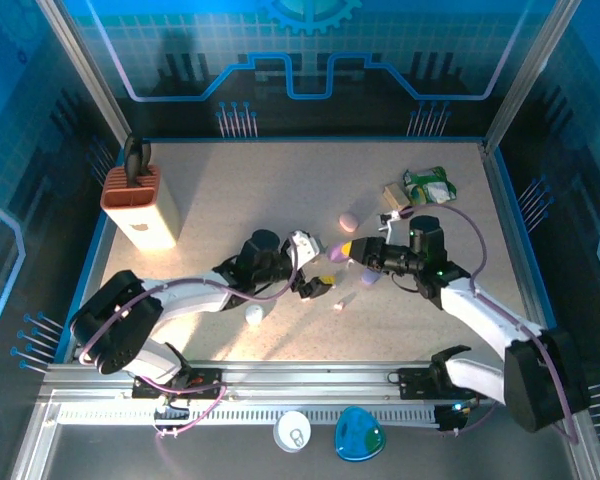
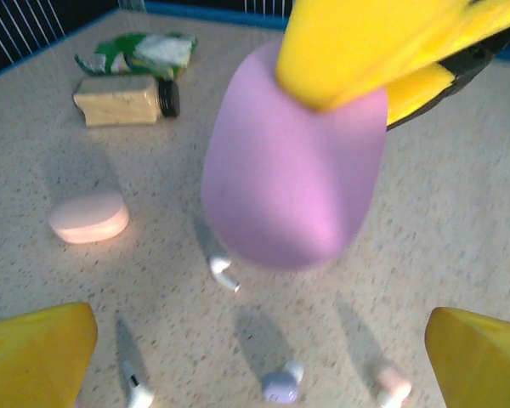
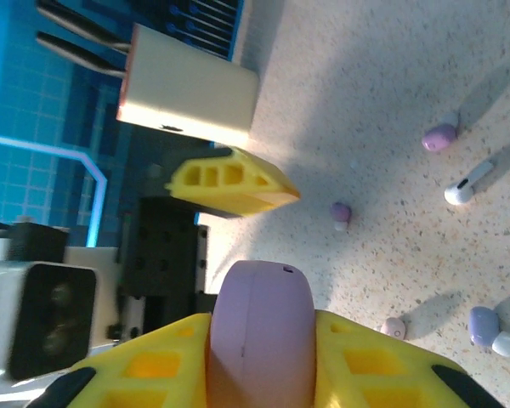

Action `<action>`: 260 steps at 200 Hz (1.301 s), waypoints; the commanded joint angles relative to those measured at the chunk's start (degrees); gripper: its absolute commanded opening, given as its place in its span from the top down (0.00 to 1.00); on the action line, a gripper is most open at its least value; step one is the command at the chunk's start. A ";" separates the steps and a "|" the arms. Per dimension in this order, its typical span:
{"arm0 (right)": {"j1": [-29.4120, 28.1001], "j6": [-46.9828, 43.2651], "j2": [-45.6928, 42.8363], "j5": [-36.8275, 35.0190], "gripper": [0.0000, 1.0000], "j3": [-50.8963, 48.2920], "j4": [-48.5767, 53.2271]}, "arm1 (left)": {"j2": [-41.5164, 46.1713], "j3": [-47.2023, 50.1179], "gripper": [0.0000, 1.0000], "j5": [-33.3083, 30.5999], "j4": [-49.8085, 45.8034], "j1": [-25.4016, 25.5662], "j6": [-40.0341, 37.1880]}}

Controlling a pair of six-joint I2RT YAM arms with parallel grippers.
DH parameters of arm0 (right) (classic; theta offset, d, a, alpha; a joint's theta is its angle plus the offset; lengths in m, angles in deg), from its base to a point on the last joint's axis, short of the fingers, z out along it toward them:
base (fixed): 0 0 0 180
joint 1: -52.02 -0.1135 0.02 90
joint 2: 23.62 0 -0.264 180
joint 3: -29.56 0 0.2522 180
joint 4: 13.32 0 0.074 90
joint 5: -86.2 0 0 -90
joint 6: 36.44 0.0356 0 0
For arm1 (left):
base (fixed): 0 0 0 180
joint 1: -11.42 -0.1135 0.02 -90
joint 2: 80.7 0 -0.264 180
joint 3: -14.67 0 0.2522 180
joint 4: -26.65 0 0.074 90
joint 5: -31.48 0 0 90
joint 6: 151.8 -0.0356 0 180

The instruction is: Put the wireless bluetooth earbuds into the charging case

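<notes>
Lilac case [image 3: 259,306] sits clamped in the right end effector [image 3: 259,348]; the left wrist view adds the left end effector [image 2: 259,348], wide, over loose earbuds [image 2: 282,384].

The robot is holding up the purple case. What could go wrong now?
1. The right gripper pinches the smooth, rounded lilac case near one end, so it might slip and drop onto the table.
2. The lilac earbud and the white earbud lie loose close by; a falling case or the open left gripper could knock them away.
3. The case looks shut, so maybe no earbud can go in yet.
</notes>
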 commanded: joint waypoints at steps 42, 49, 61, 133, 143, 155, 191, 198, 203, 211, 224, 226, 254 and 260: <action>4.82 12.72 -8.78 6.09 0.88 -4.03 -8.87 | -10.12 4.36 0.01 5.88 44.39 0.02 16.70; 4.86 14.41 -9.05 6.40 0.89 -4.49 -10.51 | -10.94 3.59 0.01 6.44 44.40 0.04 16.63; 4.98 18.59 -9.04 7.46 0.89 -5.44 -15.40 | -12.06 2.43 0.01 7.85 44.61 0.03 16.29; 6.60 44.33 0.75 10.48 0.82 -10.35 -44.81 | -16.30 -4.78 0.07 9.98 44.63 0.23 17.47; 6.72 46.81 2.61 10.45 0.80 -11.27 -50.00 | -17.06 -5.74 0.08 10.26 44.63 0.34 17.43; 6.86 49.09 4.46 9.81 0.80 -12.37 -54.83 | -17.81 -6.58 0.09 10.69 44.63 0.47 16.97; 6.90 51.85 7.70 8.99 0.84 -13.64 -61.63 | -18.73 -7.46 0.16 11.42 44.64 0.47 16.44; 6.83 51.95 7.62 8.90 0.85 -13.62 -61.83 | -18.67 -7.50 0.16 11.45 44.64 0.47 16.44; 6.85 51.97 7.40 8.90 0.85 -13.66 -61.76 | -18.58 -7.40 0.16 11.42 44.63 0.47 16.41; 6.82 51.37 7.05 8.76 0.87 -13.57 -61.44 | -18.49 -7.40 0.17 11.41 44.63 0.51 16.39; 6.85 50.36 5.95 8.74 0.88 -13.56 -59.93 | -18.58 -7.39 0.17 11.28 44.63 0.52 16.35; 6.85 50.16 5.73 8.79 0.88 -13.50 -59.63 | -18.57 -7.41 0.17 11.19 44.63 0.50 16.31; 6.91 47.93 2.71 8.55 0.89 -13.28 -54.65 | -18.64 -7.76 0.20 11.18 44.63 0.55 16.74; 7.08 47.63 2.20 8.55 0.89 -13.22 -54.02 | -18.68 -7.98 0.20 11.25 44.63 0.55 17.14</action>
